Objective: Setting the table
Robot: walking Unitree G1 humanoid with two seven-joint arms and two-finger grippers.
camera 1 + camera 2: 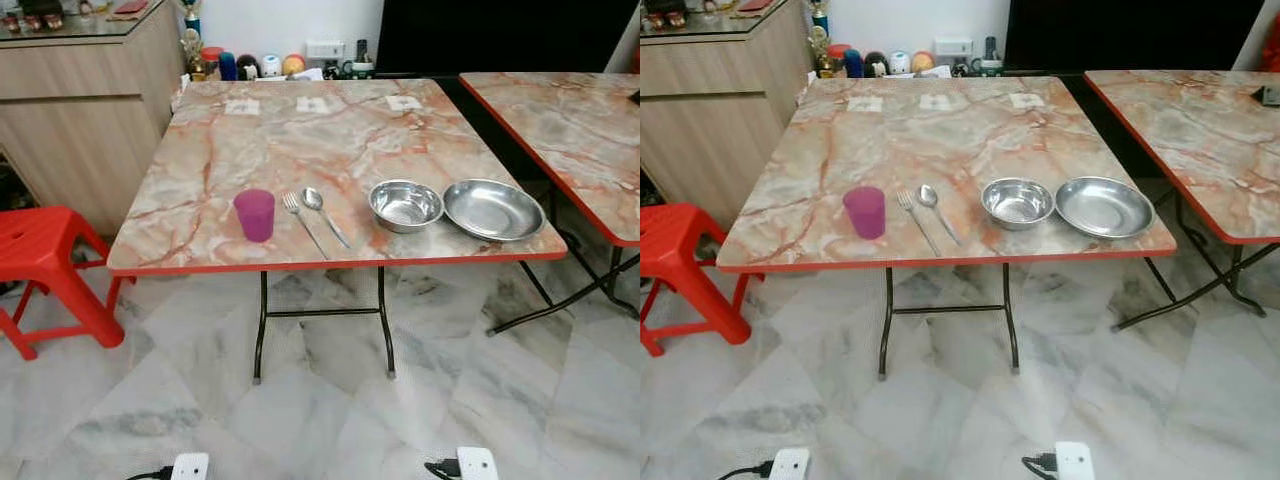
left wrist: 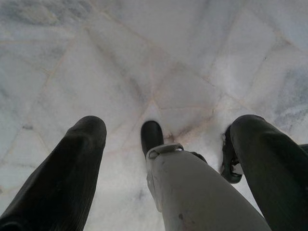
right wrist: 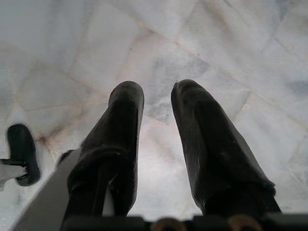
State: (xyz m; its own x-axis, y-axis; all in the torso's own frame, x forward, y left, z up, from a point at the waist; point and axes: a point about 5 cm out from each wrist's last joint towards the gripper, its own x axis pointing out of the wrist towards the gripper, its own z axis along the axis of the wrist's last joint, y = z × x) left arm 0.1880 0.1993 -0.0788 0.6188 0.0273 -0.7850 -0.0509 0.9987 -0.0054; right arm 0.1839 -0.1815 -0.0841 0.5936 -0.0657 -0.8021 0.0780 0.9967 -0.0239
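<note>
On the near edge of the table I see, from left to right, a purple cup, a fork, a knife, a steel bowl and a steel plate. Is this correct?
Not quite: beside the fork lies a spoon, not a knife, as the left eye view shows. The purple cup, steel bowl and steel plate are as you say.

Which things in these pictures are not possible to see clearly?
- Small items behind the table, eye views: too small to identify.
- Second table: cut off by the right edge.
- Red stool: cut off by the left edge.
- Three labels on the table: print too small.
</note>
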